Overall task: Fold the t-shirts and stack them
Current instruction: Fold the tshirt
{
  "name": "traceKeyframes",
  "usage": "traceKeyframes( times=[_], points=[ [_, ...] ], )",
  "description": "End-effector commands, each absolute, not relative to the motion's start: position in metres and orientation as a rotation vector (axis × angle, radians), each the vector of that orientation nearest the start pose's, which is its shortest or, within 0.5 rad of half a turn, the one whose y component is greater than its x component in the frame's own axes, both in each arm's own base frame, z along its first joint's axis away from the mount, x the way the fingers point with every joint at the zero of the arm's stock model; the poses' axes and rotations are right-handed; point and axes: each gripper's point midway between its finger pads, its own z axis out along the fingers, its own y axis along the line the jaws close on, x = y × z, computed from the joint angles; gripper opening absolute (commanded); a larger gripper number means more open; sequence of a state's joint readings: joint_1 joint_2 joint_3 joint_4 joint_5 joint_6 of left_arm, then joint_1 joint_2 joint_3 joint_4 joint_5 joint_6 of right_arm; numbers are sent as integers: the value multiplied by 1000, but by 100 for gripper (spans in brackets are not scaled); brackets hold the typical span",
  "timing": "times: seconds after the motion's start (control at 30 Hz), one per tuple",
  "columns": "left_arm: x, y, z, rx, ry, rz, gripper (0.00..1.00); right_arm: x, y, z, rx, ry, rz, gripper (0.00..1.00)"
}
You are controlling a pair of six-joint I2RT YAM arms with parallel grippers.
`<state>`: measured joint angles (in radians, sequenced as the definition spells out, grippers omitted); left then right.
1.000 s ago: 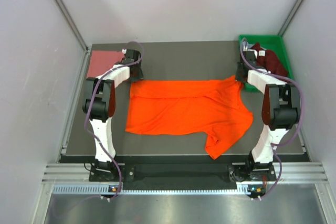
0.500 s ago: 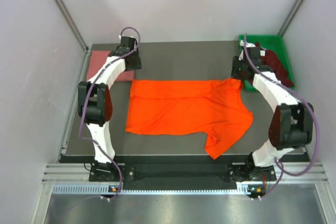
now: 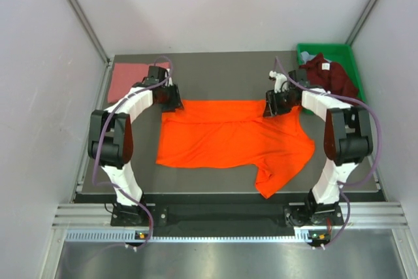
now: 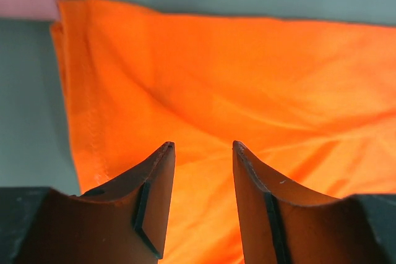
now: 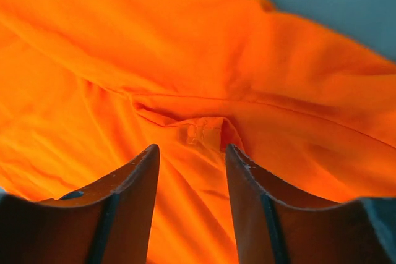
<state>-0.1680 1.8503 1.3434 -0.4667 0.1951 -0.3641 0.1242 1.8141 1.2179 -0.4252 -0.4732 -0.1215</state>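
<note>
While the orange shirt (image 3: 228, 138) lies spread across the middle of the table (image 3: 222, 70), the left gripper (image 4: 203, 146) hangs over its far left corner and the right gripper (image 5: 190, 149) over a crease at its far right, both with jaws parted, holding nothing.

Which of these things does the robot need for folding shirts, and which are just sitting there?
For the job:
orange t-shirt, spread out in the middle
pink t-shirt, lying flat at the far left corner
maroon t-shirt, heaped in the bin

Just lying about:
green bin
dark table
</note>
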Motion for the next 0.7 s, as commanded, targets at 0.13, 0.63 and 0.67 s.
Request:
traceKeyframes(
  times=[0.13,0.63,0.67],
  points=[
    [434,-133,115,-143,2458,-559,47,398,136,58,-665,2437,638,49],
    [432,-131,108,-130,2470,-543,47,417,135,76,-680,2360,553,36],
    [432,-131,108,-131,2470,-541,47,417,136,75,-691,2363,555,38]
  ],
)
